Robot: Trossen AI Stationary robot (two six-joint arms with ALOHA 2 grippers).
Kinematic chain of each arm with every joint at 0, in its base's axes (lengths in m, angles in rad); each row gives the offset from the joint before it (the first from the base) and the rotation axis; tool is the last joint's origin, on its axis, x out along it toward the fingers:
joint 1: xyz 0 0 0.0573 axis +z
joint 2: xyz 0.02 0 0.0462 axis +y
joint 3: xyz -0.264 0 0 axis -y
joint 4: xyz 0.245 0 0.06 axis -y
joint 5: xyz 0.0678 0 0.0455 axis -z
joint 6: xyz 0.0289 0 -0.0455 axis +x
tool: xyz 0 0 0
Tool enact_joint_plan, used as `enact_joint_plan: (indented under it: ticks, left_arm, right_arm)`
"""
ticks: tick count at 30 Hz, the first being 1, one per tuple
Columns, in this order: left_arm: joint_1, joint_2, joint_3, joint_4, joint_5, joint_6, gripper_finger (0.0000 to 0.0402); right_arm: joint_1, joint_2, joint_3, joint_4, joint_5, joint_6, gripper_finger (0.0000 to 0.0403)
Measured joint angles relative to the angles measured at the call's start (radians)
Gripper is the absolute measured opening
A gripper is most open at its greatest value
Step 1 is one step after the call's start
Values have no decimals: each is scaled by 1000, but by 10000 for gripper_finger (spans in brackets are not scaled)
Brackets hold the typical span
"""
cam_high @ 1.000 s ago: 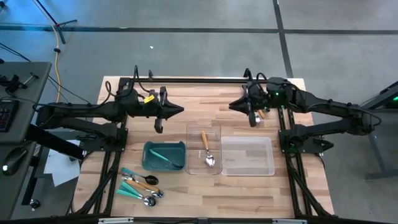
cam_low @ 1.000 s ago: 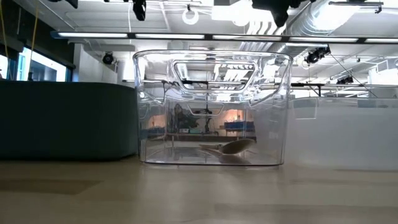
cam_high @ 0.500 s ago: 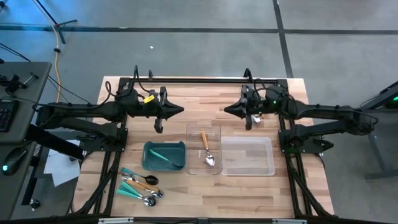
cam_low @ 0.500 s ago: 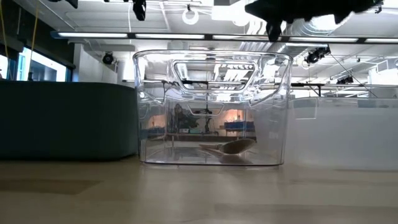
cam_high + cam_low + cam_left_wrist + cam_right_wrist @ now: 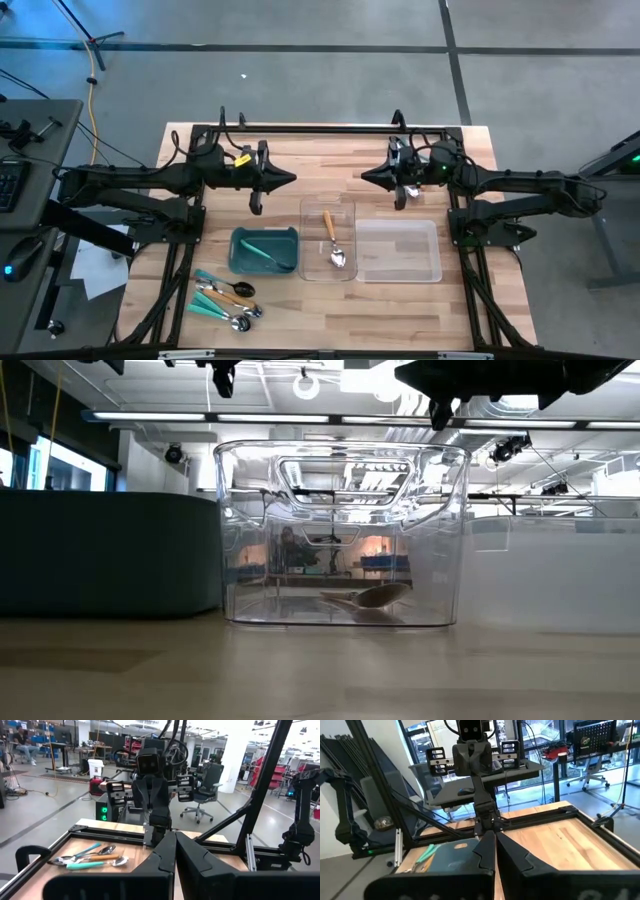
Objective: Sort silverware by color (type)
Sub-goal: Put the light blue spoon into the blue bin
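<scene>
Several utensils of the silverware with teal or orange handles lie in a heap near the table's front left. They also show in the left wrist view. One teal-handled piece lies in the teal bin. An orange-handled spoon lies flat on the floor of a clear tray; the low view shows this spoon too. My left gripper and right gripper hang shut above the table's far half, pointing level at each other and holding nothing.
A second clear tray stands right of the first. The black frame rail runs along the far edge. Bare wood lies between the two grippers and along the front right.
My right gripper has sunk a little and tipped from a downward slant to level, its tip edging toward the table's left. In the low view its arm has come down into the top of the picture. The silverware and trays have not moved.
</scene>
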Motion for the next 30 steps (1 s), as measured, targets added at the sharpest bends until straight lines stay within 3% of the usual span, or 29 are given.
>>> enact_joint_plan:
  ticks: [15,30]
  left_arm:
    - [0,0,0,4,-67,6,0]
    - [0,0,0,4,-68,-9,0]
  right_arm:
    - [0,0,0,-13,2,-21,0]
    - [0,0,0,-27,0,-20,0]
